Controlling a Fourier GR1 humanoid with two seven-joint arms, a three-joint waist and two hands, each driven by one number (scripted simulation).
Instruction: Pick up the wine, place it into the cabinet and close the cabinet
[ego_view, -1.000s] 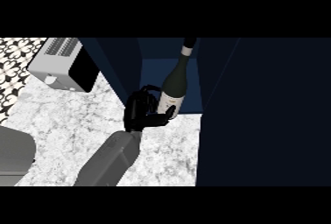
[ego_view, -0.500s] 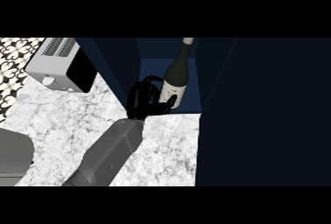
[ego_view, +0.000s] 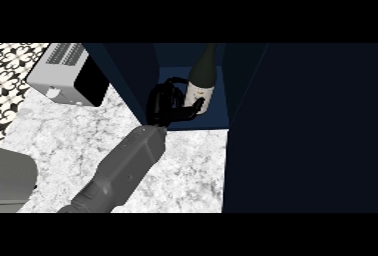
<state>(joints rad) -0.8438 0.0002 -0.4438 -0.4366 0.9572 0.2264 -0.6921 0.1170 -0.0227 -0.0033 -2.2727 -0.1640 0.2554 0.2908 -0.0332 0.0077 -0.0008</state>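
Across the right side of the head view stands the cabinet (ego_view: 303, 125), a tall dark blue body whose broad door or side panel fills the frame from top to bottom, with an open compartment just left of it showing a blue floor and back wall. Below and to the left spreads the marbled worktop (ego_view: 66, 140), carrying a grey toaster-like appliance (ego_view: 66, 75) near the upper left corner, well apart from the action. A grey forearm comes up from the lower edge, slanting towards the compartment; which arm it is cannot be told for sure from this view, though it seems to be the left hand (ego_view: 168, 102), since it rises from the left half of the frame. Its black fingers are curled round the lower body of the wine (ego_view: 203, 82), a dark bottle with a pale label, which stands nearly upright inside the compartment, neck pointing towards the back (the base appears to be at or just above the cabinet floor, but contact is hard to make out). Holding low on the body probably keeps the neck free of the opening's upper edge and lets the bottle be set down level. No other hand shows. By my reading, placing is nearly done; release, withdrawal and closing the door remain.
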